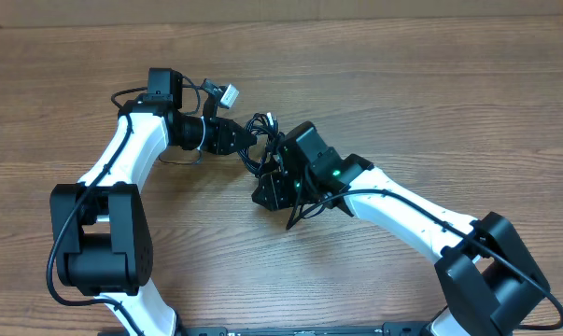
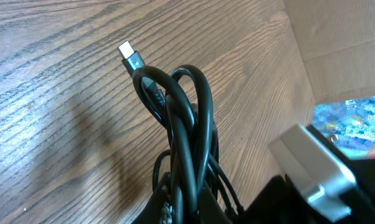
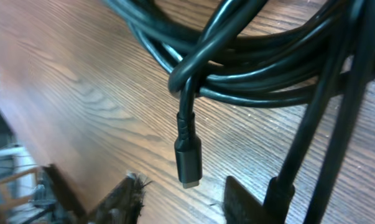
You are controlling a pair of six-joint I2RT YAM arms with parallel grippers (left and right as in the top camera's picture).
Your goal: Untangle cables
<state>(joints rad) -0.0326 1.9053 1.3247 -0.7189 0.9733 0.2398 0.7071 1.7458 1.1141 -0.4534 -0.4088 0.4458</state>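
Observation:
The cables (image 1: 260,128) are a bunch of thin black cords between my two grippers at the table's middle. My left gripper (image 1: 245,142) is shut on the bunch. In the left wrist view the cords (image 2: 187,118) rise in loops from between the jaws (image 2: 187,210), and a silver-tipped plug (image 2: 129,53) sticks out at the top. My right gripper (image 1: 268,190) sits just in front of the tangle. In the right wrist view it (image 3: 186,202) stands open. A black plug (image 3: 188,160) hangs over the gap, touching neither finger, with several looped cords (image 3: 255,68) above it.
The wooden table (image 1: 430,103) extends on all sides, with its far edge (image 1: 281,21) at the top of the overhead view. Part of the right arm's white housing (image 2: 311,168) looms close at the right of the left wrist view.

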